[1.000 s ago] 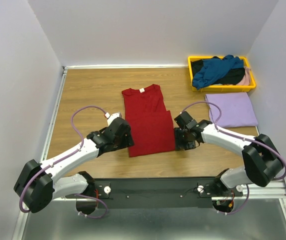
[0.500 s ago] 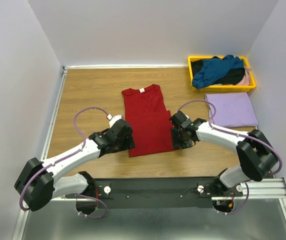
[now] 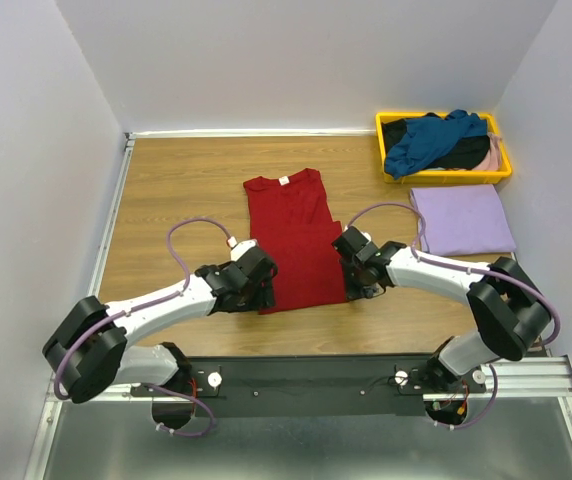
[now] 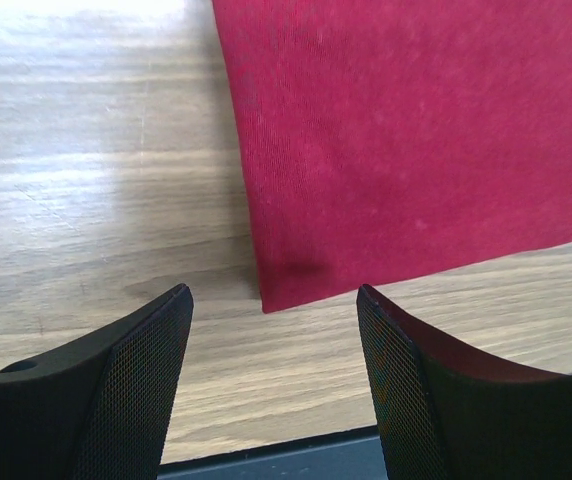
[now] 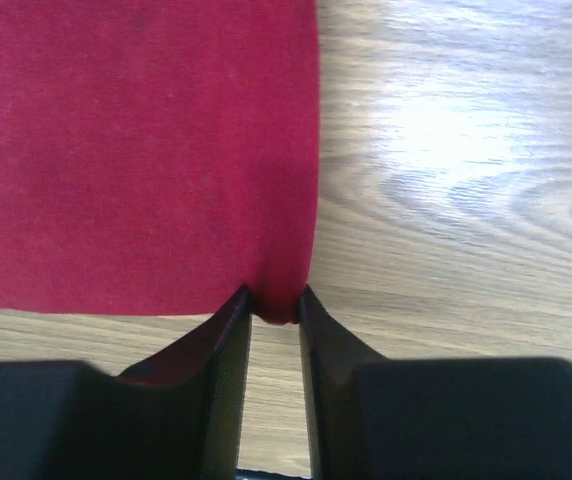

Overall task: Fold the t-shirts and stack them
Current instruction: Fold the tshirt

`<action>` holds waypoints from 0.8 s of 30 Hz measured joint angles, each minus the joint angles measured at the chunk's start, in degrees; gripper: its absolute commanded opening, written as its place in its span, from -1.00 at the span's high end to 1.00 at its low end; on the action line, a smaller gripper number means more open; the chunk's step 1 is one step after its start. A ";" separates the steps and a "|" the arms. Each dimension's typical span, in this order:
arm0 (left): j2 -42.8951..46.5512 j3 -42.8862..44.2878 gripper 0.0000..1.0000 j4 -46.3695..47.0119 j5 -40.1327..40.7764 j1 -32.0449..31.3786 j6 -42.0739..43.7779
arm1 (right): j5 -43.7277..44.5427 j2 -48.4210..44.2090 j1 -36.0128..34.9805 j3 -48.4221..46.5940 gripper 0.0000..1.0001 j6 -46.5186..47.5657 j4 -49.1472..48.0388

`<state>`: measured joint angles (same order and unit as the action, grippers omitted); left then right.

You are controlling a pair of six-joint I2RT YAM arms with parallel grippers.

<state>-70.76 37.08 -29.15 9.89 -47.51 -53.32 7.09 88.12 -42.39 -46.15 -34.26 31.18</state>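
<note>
Red shirt: flat on the counter, about mid-width, collar at the far end, hem toward my bases. Sides look folded in, so it reads as a narrow oblong.

Left tool: fingers spread wide and low over the wood. The shirt's near left corner sits in the gap between them. Neither finger touches cloth in the wrist view.

Right tool: fingers drawn close together, pinching the shirt's near right corner. A small bunch of red cloth is caught between the tips, and the fabric puckers slightly toward that spot.

Lavender shirt: folded into a flat rectangle on the right side of the counter, well apart from both tools.

Tray: yellow, far right corner, just beyond the lavender shirt. It holds a loose heap, teal shirt on top, black and a bit of pale pink cloth beneath.
</note>
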 measured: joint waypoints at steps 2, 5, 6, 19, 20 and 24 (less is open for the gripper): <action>-0.81 0.00 -0.49 -0.24 -0.02 -0.48 -0.15 | -0.15 0.24 -0.48 0.04 0.69 -0.11 -0.57; -2.14 0.42 -0.50 -0.74 -0.04 -1.01 -0.50 | -0.26 0.46 -1.16 -0.09 0.99 -0.13 -1.07; -2.56 0.66 -0.50 -0.83 -0.02 -1.11 -0.57 | -0.22 0.50 -1.40 -0.20 0.99 -0.04 -1.07; -8.52 3.85 -0.10 -2.25 0.24 -1.60 -1.38 | -0.20 1.75 -3.32 -1.55 0.99 1.46 -1.20; -8.85 4.22 -0.09 -2.56 0.37 -1.75 -1.55 | -0.20 1.77 -3.37 -1.57 0.99 1.53 -1.20; -10.01 7.19 -0.08 -6.01 2.27 -2.14 -2.29 | -0.20 1.79 -3.43 -1.57 0.99 1.81 -1.25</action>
<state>-80.77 44.27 -35.16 12.16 -49.65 -55.61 6.90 89.91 -45.82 -47.72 -32.45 29.93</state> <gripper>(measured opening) 0.547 0.018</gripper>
